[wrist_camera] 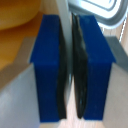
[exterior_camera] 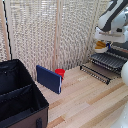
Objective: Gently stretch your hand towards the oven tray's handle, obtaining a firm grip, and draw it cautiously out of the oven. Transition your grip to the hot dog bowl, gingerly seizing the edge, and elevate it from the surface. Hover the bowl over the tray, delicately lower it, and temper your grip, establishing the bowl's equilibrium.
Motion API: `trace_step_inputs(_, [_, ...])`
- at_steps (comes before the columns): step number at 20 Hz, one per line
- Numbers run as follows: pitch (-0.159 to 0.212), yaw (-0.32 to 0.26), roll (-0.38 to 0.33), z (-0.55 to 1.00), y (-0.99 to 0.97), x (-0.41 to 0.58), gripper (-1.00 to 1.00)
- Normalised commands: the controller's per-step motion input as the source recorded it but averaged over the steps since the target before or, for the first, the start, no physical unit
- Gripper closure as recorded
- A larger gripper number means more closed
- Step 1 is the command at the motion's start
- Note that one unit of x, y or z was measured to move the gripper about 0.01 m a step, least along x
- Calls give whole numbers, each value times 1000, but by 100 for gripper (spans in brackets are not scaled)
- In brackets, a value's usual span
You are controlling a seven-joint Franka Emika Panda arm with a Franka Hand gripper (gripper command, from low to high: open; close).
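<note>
- Gripper [wrist_camera: 70, 70] sits at the far right of the exterior view, above the pulled-out tray; the white arm [exterior_camera: 112, 17] comes down from the upper right corner.
- Its two blue fingers [wrist_camera: 50, 70] stand close together with black pads facing each other, clamped on a thin pale edge that runs between them; this looks like the rim of the bowl [exterior_camera: 101, 47].
- Bowl: white, with yellow-orange pieces showing inside, held right under the gripper in the exterior view. Whether it already touches the tray or hangs just above it, I cannot tell.
- In the wrist view a yellow-orange mass shows beside the fingers, and a pale curved rim on the other side.
- Tray [exterior_camera: 107, 61]: dark rack of thin parallel bars, drawn out toward the left of the oven [exterior_camera: 120, 52], of which only a dark part shows at the right edge.
- Door [exterior_camera: 96, 72]: dropped down, dark, lying near the table below and in front of the tray.
- Table [exterior_camera: 85, 100]: light wood planks.
- Blue book-like slab [exterior_camera: 49, 79] stands tilted near the middle of the table, well apart from the oven.
- Red cup [exterior_camera: 60, 73] is just behind the slab, touching or nearly so.
- Black case [exterior_camera: 17, 95] lies open at the near left.
- White lattice screen [exterior_camera: 45, 30] closes the far side.
</note>
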Motion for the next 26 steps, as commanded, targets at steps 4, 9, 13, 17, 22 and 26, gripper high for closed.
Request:
trace_step_inputs(4, [-2, -40, 27, -159, -364, 102, 100])
trace_step_inputs(9, [-2, -44, 42, -108, -534, 118, 100])
trace_step_inputs(13, [1, -3, 58, 0, -580, 125, 100])
trace_step_inputs(17, [7, -13, 54, 0, -467, 34, 100])
trace_step_inputs(22, [-22, -41, 11, 34, -89, -29, -100])
trace_step_inputs(26, [-49, -70, 15, 253, 0, -26, -100])
